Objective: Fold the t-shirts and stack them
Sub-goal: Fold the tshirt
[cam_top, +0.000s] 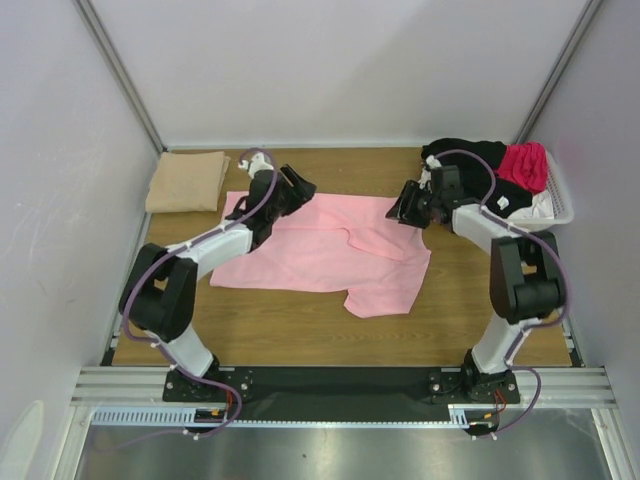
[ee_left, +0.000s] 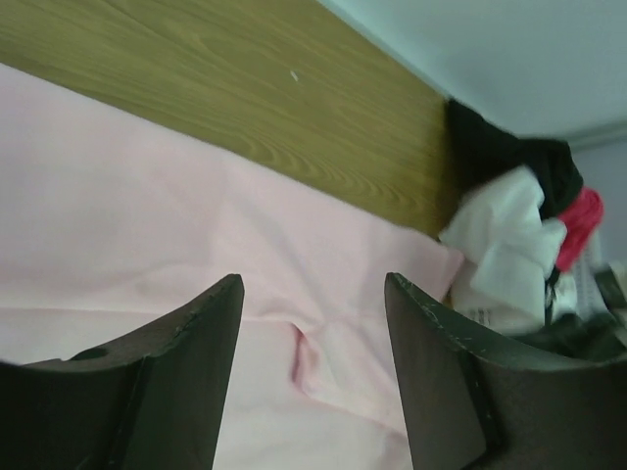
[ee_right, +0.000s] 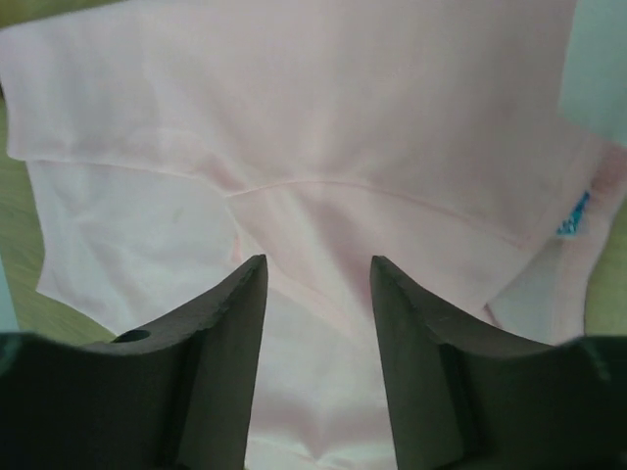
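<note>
I am hovering my left claw (ee_left: pixel 313 279) and right claw (ee_right: pixel 318 260), both gaping and gripping nothing, over the far corners of the pink shirt (cam_top: pixel 320 255) lying spread on the surface (cam_top: pixel 300 335), the folded tan shirt (cam_top: pixel 187 181) sitting far left.

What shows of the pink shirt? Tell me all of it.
The pink shirt is soft, light pink cloth lying flat on the wooden table, about midway between the arms. It is partly folded: one layer lies over another, with seams and a few creases showing, and a flap sticks out at its near right corner. A small blue tag sits at one edge. The left gripper and right gripper are over its far edge, both open, gripping nothing.
</note>
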Robot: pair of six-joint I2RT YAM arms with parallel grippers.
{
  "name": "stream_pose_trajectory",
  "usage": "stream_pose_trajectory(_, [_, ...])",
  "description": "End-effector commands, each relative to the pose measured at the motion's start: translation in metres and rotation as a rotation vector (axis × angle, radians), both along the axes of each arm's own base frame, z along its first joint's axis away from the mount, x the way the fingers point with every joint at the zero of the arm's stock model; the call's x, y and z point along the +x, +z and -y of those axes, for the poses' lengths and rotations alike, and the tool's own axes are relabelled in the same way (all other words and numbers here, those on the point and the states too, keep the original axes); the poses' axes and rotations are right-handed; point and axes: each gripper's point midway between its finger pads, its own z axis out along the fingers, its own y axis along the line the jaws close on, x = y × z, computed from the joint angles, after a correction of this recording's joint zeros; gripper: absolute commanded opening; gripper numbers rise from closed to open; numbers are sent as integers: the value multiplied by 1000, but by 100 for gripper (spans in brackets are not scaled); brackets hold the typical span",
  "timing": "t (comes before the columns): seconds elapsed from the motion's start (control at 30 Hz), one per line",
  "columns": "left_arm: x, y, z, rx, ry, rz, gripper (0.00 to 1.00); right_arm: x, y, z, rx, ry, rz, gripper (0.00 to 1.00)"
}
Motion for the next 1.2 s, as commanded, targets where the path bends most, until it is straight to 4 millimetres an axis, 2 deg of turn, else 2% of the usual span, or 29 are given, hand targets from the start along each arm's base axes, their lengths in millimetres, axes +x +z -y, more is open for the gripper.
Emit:
stream_pose_trajectory(0.0, [-29,-14,55,-36,-232,3,64,34,-1,-8,26,61,101,48])
stream_pose_trajectory(0.03, [-36,-17,66,-61,-252,-9,64,36,-6,-10,40,74,89,42])
stream_pose_trajectory(0.07, [-42,-26,71,-73,-267,-29,63,48,3,-13,54,81,139,40])
stream_pose_trajectory(0.1, [-43,-25,78,-96,-276,-14,62,53,-6,-11,54,78,128,38])
stream_pose_trajectory(0.17, [-51,-38,93,-124,-301,-42,61,66,-6,-7,27,58,142,30])
stream_pose_trajectory(0.2, [-51,-34,100,-139,-313,-25,61,68,-18,-6,13,60,121,28])
stream_pose_trajectory(0.23, [-55,-42,110,-139,-335,-38,60,71,-22,-2,-5,47,115,26])
stream_pose_trajectory(0.27, [-54,-37,118,-146,-348,-26,60,74,-25,0,-18,48,113,25])
stream_pose_trajectory(0.43, [-55,-39,149,-133,-416,-10,60,82,-37,7,-70,30,114,21])
stream_pose_trajectory(0.63, [-56,-60,168,-121,-418,-85,60,81,-59,10,-96,38,83,19])
stream_pose_trajectory(0.73, [-62,-67,173,-89,-401,-112,60,75,-71,12,-106,36,40,18])
stream_pose_trajectory(0.8, [-67,-77,171,-37,-383,-157,60,74,-76,13,-113,36,32,18])
stream_pose_trajectory(0.83, [-67,-85,163,15,-333,-180,60,75,-79,15,-118,29,28,18])
stream_pose_trajectory(1.0, [-72,-104,142,88,-257,-214,62,69,-84,12,-103,38,16,17])
stream_pose_trajectory(1.17, [-70,-109,138,87,-233,-203,62,70,-79,10,-87,37,40,17])
